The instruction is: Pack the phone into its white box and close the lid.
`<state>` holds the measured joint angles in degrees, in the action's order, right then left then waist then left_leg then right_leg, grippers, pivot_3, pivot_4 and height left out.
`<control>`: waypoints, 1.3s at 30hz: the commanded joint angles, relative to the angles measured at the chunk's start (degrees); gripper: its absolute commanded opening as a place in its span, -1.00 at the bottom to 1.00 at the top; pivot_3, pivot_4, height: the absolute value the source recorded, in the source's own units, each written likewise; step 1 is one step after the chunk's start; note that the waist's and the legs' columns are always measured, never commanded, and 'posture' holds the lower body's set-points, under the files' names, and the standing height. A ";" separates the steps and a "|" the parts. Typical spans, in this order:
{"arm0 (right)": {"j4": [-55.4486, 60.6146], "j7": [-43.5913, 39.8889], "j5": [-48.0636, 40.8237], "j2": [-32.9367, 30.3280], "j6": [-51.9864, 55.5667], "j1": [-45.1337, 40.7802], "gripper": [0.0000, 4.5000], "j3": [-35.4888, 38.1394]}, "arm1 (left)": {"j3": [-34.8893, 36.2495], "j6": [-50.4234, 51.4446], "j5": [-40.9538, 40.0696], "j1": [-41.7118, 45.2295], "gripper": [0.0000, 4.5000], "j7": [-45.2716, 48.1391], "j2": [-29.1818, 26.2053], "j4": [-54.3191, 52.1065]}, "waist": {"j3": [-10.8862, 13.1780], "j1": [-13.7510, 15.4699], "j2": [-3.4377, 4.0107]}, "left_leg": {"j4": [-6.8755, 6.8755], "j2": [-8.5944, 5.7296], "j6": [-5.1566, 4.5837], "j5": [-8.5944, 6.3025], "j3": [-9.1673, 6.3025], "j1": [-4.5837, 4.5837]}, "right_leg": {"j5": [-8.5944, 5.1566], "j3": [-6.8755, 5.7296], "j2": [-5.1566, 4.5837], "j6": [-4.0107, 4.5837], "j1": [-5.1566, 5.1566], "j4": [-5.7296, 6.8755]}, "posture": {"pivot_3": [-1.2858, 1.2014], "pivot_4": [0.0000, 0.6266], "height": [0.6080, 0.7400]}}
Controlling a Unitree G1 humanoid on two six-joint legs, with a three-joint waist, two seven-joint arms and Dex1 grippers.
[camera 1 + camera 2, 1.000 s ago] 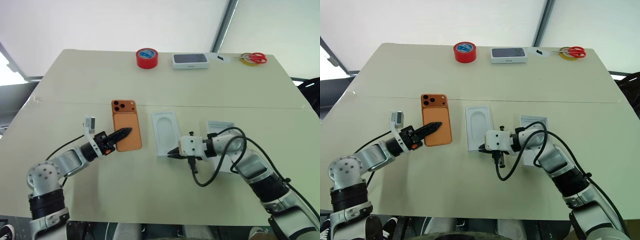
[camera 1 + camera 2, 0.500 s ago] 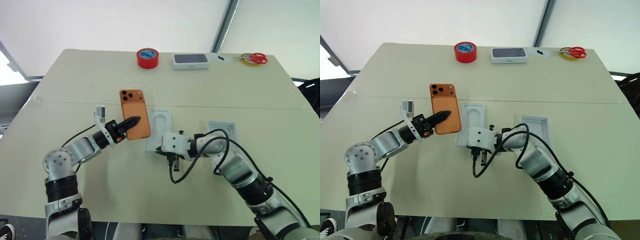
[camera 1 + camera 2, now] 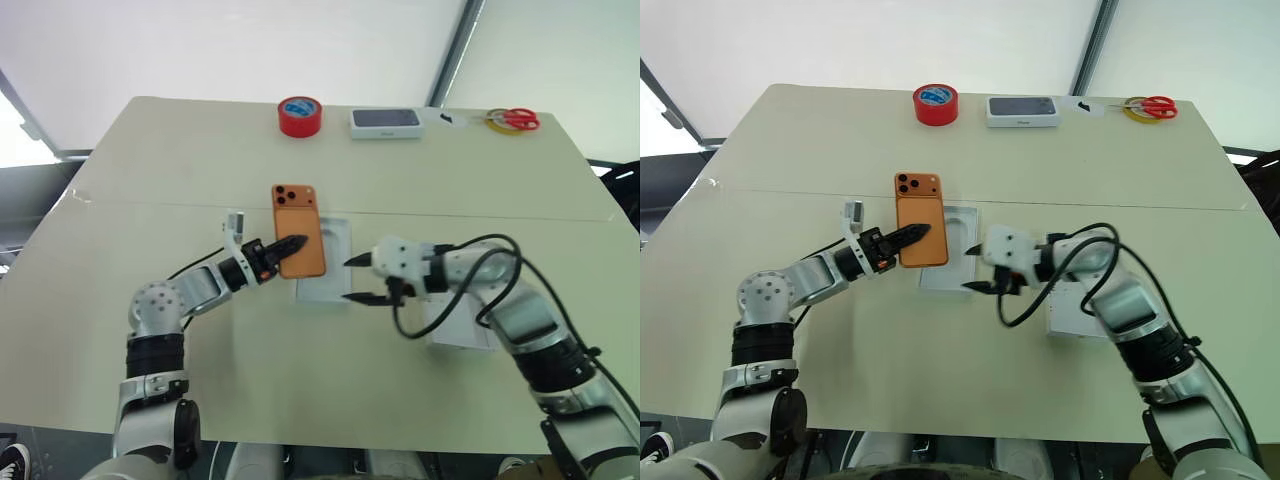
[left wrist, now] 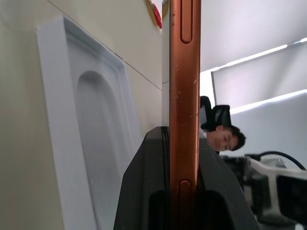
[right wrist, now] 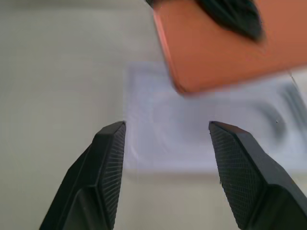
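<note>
The orange phone (image 3: 300, 228) hangs back up over the left side of a round-cornered moulded white insert tray (image 3: 335, 268). My left gripper (image 3: 292, 243) is shut on the phone's near end. The left wrist view has the phone edge-on (image 4: 184, 96) between the black fingers (image 4: 144, 191). My right gripper (image 3: 350, 280) stands open just right of the tray's near end, holding nothing. Ahead of its spread fingertips (image 5: 112, 143) lie the tray (image 5: 192, 143) and the phone (image 5: 211, 52). A shallow white rectangular tray (image 3: 1068, 322) lies under my right forearm; whether it is the white box or the lid I cannot tell.
At the table's far edge stand a red tape roll (image 3: 300, 115), a white slab with a dark top (image 3: 385, 120) and red-handled scissors (image 3: 515, 118) beside a yellow ring. A black cable loops from my right wrist over the table. A person sits to the right of the table (image 4: 225, 139).
My left gripper has carried the phone to the right, from beside the insert tray to over its left side. My right gripper has opened and risen a little from the tray's near edge.
</note>
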<state>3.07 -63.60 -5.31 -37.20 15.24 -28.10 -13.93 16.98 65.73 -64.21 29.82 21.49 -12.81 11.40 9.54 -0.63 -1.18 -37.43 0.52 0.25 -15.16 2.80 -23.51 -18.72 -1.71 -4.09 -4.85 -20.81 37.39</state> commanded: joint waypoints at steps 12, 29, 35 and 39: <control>-12.51 4.51 5.54 1.63 -13.88 -4.63 0.29 0.50 | -2.40 2.63 2.59 1.93 -1.00 1.80 1.58 0.05 | 0.05 0.07 0.07 | -0.04 0.23 0.19 0.12 0.01 0.00 | -0.01 0.03 0.25 0.00 -0.06 0.05 | 0.03 -0.52 0.96; -13.68 5.20 6.20 3.50 -15.13 -4.97 0.34 0.33 | -1.73 11.30 4.98 8.22 0.93 -2.79 -0.81 0.30 | 0.04 -0.14 0.09 | -0.14 0.28 0.21 0.13 -0.04 0.10 | -0.01 0.02 0.32 0.00 0.10 0.08 | 0.03 -0.52 0.96; -14.11 5.58 6.67 3.64 -15.61 -4.97 0.34 0.30 | -0.27 13.22 4.05 7.43 0.93 -4.37 -1.92 -3.90 | 0.05 -0.10 0.09 | -0.15 0.29 0.22 0.13 -0.04 0.08 | -0.01 0.02 0.32 0.00 0.09 0.06 | 0.03 -0.52 0.96; -13.66 5.55 6.46 3.92 -15.25 -5.02 0.34 0.26 | 1.20 13.80 4.10 5.22 0.93 -4.61 -3.32 -5.77 | 0.05 -0.09 0.09 | -0.15 0.29 0.22 0.13 -0.04 0.08 | 0.00 0.02 0.32 0.00 0.09 0.06 | 0.03 -0.52 0.96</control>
<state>-11.59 -58.33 1.56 -33.59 0.67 -32.11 -14.30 16.97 79.48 -59.35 35.84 16.26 -14.98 8.12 9.59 -0.72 -1.09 -37.59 0.81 0.47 -15.03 2.76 -23.43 -18.72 -1.69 -3.78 -4.85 -20.71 37.45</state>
